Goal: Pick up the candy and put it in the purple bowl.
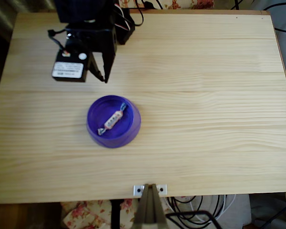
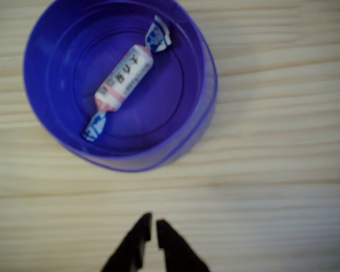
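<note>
Wrist view: candy [image 2: 126, 84] inside purple bowl [image 2: 207, 85], jaws [image 2: 151, 226] nearly closed, empty.

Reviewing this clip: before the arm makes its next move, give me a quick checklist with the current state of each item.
1. Candy inside the purple bowl: ok, it lies flat on the bowl floor in both views.
2. Gripper empty: ok, nothing sits between the fingertips.
3. Gripper clear of the bowl: ok, in the overhead view it is above bare table beyond the rim.
4. Jaws closed: ok, the tips stand nearly together with a thin gap.
5. Bowl upright and fully on the table: ok.
6. Fingertip height above the table: cannot tell.
</note>
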